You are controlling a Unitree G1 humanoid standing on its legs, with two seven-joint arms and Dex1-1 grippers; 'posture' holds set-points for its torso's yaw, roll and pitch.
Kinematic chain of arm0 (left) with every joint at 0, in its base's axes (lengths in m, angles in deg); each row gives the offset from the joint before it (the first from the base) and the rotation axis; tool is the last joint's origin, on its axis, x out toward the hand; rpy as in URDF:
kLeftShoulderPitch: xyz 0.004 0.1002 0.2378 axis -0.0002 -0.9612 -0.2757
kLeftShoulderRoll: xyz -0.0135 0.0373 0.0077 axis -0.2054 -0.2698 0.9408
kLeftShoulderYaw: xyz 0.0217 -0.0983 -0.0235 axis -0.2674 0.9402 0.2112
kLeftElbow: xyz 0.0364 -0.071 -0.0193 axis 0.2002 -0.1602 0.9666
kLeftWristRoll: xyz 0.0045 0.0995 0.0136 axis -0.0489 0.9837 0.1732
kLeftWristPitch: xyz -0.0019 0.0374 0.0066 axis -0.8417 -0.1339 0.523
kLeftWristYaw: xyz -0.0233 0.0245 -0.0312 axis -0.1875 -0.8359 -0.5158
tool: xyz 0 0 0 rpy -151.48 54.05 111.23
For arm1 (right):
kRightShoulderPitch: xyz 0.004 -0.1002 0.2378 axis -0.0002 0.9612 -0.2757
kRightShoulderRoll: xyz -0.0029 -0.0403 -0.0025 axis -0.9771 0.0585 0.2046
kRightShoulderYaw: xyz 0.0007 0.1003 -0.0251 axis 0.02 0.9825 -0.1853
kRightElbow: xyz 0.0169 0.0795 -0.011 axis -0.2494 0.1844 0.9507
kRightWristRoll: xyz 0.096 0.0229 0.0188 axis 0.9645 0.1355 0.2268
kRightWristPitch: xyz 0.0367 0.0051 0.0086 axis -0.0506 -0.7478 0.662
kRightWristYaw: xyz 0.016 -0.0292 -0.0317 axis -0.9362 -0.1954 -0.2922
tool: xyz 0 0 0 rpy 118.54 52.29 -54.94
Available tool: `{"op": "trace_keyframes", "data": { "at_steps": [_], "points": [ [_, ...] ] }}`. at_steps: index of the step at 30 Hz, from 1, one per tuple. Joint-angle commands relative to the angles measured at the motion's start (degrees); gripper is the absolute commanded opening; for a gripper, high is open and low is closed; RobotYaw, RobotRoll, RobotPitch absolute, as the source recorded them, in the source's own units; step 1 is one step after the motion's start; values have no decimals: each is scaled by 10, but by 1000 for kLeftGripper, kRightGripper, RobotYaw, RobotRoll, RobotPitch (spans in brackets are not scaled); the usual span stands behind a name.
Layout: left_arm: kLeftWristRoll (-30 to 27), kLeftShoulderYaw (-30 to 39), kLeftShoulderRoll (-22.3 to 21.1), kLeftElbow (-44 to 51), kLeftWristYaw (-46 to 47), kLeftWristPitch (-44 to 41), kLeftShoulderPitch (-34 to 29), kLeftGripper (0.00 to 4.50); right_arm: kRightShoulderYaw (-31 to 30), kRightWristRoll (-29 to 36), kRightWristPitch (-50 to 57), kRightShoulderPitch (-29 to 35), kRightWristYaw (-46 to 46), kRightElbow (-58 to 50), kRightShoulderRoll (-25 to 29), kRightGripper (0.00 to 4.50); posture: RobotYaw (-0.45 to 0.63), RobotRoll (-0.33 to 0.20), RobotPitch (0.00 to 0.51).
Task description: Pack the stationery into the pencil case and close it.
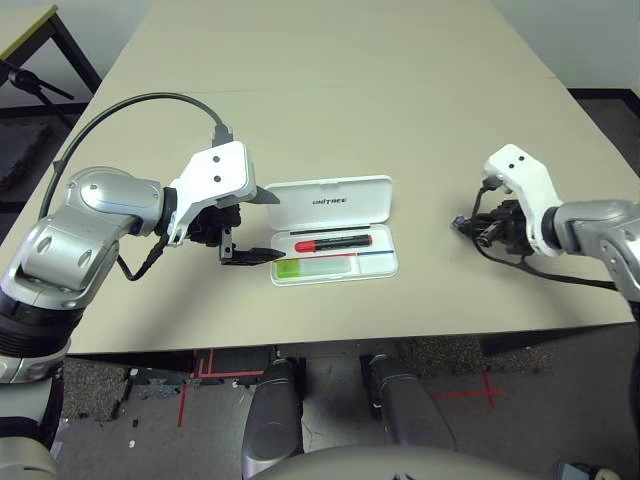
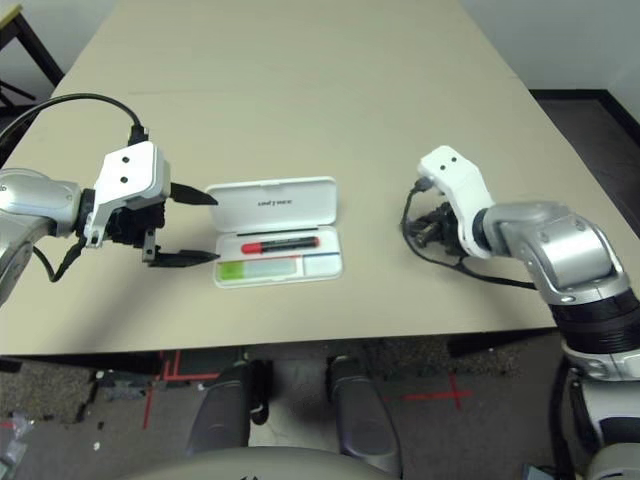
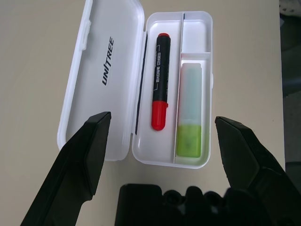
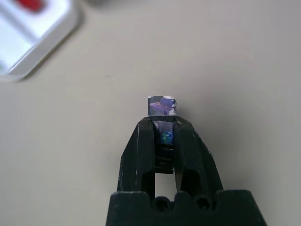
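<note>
One pencil case [image 3: 171, 164] is lying open on one worktop [image 1: 330, 100], its tray showing three compartments. Three pieces of stationery are appearing in all: one red-and-black marker [image 3: 161, 75] and one green highlighter [image 3: 189, 108] are resting in the case, making two inside, and one small block [image 4: 162, 106] is staying outside it. Two grippers are showing, one left [image 1: 280, 227] and one right [image 1: 457, 222].
</note>
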Motion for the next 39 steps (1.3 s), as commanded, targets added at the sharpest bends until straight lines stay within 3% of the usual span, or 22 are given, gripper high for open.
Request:
{"op": "trace_keyframes", "data": {
  "at_steps": [1, 13, 39],
  "points": [
    [6, -1, -10, -4, -7, 4, 0, 4500, -24, -18, -117, -18, 103, 24, 16, 286, -36, 0, 157],
    [26, -12, -24, -3, -8, 4, -7, 4500, -69, -34, -210, -100, 252, 36, -47, 286, -25, 0, 162],
    [34, -14, -19, 6, 0, -5, -12, 4500, -138, -133, -250, -130, 240, 70, -175, 286, -4, 0, 159]
  ]
}}
